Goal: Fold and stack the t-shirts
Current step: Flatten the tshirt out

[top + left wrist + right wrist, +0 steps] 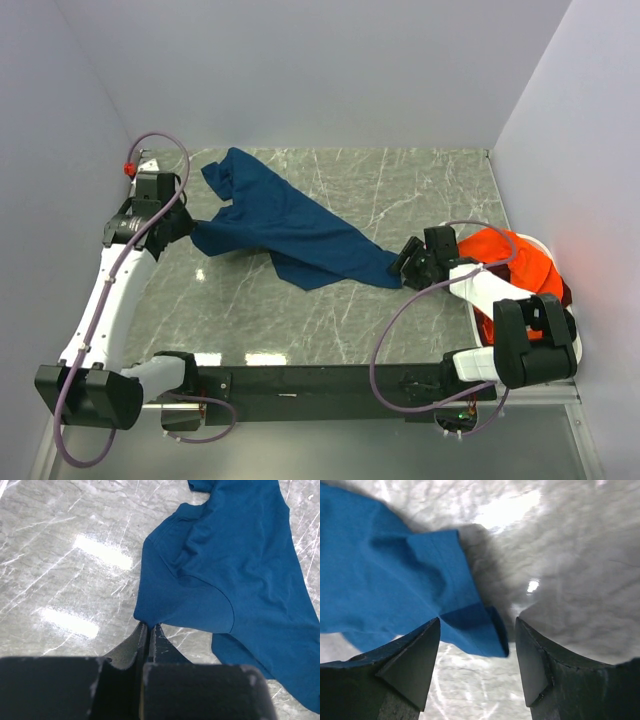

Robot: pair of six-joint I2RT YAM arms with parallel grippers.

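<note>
A navy blue t-shirt (290, 225) lies crumpled in a diagonal band across the marble table. My left gripper (190, 228) is shut on the shirt's left edge; in the left wrist view the gripper (150, 626) pinches a fold of the cloth (225, 570). My right gripper (405, 265) stands open at the shirt's right corner. In the right wrist view that corner (475, 625) sits between the spread fingers of the gripper (477, 630), apart from both pads. An orange t-shirt (500, 258) lies bunched in the basket behind the right arm.
The white oval basket (540, 245) stands against the right wall, partly covered by the right arm. Grey walls close in the table (420, 190) on the left, back and right. A black rail (320, 380) carries the arm bases along the near edge.
</note>
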